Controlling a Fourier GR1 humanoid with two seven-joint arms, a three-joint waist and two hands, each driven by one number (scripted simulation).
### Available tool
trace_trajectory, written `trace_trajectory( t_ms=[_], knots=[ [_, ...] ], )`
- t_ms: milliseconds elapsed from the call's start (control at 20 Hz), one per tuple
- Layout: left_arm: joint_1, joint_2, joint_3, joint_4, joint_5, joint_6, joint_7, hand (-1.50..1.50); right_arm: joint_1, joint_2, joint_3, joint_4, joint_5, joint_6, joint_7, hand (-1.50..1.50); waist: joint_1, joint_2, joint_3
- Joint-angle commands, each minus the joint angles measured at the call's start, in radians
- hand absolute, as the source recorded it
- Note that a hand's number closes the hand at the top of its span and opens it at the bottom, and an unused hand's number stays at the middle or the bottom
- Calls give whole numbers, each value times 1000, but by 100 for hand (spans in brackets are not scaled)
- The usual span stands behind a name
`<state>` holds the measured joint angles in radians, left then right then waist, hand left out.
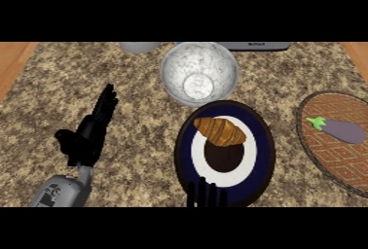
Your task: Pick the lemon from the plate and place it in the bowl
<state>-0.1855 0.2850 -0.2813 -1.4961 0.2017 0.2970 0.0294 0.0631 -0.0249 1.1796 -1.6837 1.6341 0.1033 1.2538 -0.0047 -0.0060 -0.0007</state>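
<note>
only fingertips of the right hand (206,193) show, over the plate (263,146)

My right hand (205,190) is cut off by the lower edge; only straight fingertips show, and they hide part of the blue plate (265,146) at its near rim. The brown woven plate (338,158) runs off the right edge. At the top edge, a rounded grey thing (140,47) and a flat grey thing (255,46) are cut too short to name.
</note>
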Motion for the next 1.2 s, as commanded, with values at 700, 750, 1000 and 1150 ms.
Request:
trace_trajectory(
  t_ms=[700,750,1000,1150],
  knots=[
    [7,-11,9,-23,-19,16,8,0,114,24,46,-1,51,-145,234,-150,-12,5,1],
    [36,3,28,-1,4,-16,-24,0,125,24,50,-10,57,-160,234,-150,-11,6,0],
    [10,-4,13,-36,-12,-5,22,0,81,24,14,31,44,-169,232,-150,-2,7,1],
    [32,-30,-11,-24,-42,25,10,0,129,24,5,30,119,-144,234,-150,-14,4,1]
  ],
)
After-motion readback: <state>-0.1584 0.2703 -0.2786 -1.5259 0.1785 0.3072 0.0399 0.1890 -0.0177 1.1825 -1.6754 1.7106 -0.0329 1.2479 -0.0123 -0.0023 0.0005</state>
